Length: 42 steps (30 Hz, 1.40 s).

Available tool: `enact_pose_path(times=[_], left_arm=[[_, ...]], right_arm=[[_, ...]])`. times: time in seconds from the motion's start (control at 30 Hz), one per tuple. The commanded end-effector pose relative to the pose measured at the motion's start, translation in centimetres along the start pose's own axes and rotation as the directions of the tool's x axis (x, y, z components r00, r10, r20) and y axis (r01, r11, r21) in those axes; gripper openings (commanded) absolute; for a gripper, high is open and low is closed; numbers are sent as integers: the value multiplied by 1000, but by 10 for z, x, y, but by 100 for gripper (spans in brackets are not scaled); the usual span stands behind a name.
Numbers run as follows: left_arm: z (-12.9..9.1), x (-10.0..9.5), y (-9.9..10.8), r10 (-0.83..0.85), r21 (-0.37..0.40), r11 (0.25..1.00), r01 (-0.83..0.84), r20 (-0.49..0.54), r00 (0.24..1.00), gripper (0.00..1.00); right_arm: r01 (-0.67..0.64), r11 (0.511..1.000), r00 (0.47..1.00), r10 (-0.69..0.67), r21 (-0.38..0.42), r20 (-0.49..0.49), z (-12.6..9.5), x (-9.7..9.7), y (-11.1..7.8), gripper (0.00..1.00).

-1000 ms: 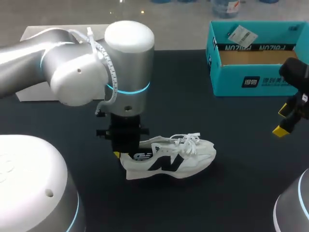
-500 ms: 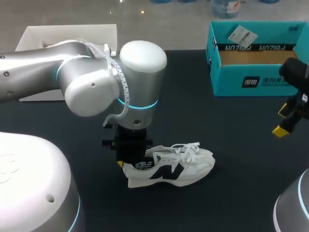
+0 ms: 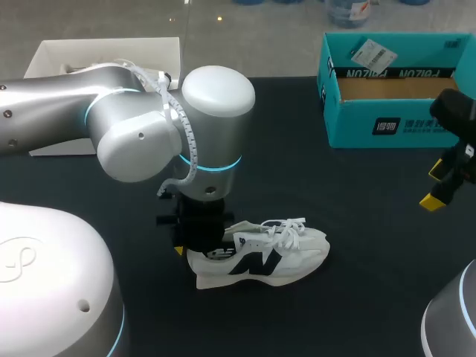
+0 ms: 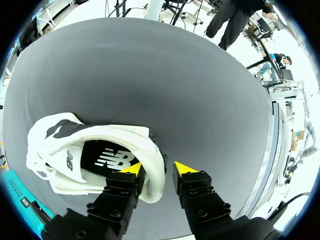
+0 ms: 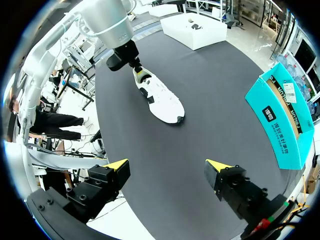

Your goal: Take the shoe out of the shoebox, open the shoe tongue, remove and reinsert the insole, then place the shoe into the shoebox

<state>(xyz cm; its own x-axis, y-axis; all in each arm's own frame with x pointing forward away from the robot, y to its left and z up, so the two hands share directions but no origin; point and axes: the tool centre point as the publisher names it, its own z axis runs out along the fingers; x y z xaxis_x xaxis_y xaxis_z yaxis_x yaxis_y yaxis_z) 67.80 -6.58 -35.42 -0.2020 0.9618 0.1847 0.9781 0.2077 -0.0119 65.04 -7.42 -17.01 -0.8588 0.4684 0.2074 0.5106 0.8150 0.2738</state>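
The black table [image 3: 357, 245] carries everything here. Next biggest is the teal shoebox [image 3: 394, 126], sitting open at the far right corner, well apart from the action. I'd guess it's parked there so the middle stays free for the fiddly work and the trip back is short. A white box [image 3: 104, 56] sits at the far left corner, out of the way.

The shoe [image 3: 260, 260] is out of the shoebox and stands on its sole around the middle of the table, a bit toward the near edge, with its heel toward the left edge and its toe toward the right. Upright like that, the opening faces up, which is what I want for getting at the tongue and insole.

My left pincer [image 4: 158, 168] comes straight down on the heel. It's set narrow and letting go of the heel wall, one finger inside the shoe and one outside. That looks like a release to me: the shoe has been set down on the table, so the hand can let it go. My right pincer [image 5: 167, 165] is spread wide and holding nothing, hovering near the right edge of the table, well away from the shoe.

The dark insole [image 4: 107, 160] is still lying inside, so my read is that the tongue and insole steps aren't done yet.
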Motion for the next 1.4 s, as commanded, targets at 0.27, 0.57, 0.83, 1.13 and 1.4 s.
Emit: enact_pose_path(times=[0.27, 0.57, 0.83, 1.13, 1.4], left_arm=[[-44, 48, 3, -18, 7, 1000, 17, 124, 992, 100], [-46, 129, 14, -224, 315, 944, 100, 387, 894, 100], [-27, 161, 8, -369, 413, 892, 186, 426, 826, 100], [-27, 161, 8, -369, 413, 892, 186, 426, 826, 100], [-27, 161, 8, -369, 413, 892, 186, 426, 826, 100]], right_arm=[[-1, 1000, 1000, 1, 5, -2, 1, -2, 2, 100], [-1, 1000, 1000, 1, 5, -2, 1, -2, 2, 100], [-1, 1000, 1000, 1, 5, -2, 1, -2, 2, 100], [-1, 1000, 1000, 1, 5, -2, 1, -2, 2, 100], [-1, 1000, 1000, 1, 5, -2, 1, -2, 2, 100]])
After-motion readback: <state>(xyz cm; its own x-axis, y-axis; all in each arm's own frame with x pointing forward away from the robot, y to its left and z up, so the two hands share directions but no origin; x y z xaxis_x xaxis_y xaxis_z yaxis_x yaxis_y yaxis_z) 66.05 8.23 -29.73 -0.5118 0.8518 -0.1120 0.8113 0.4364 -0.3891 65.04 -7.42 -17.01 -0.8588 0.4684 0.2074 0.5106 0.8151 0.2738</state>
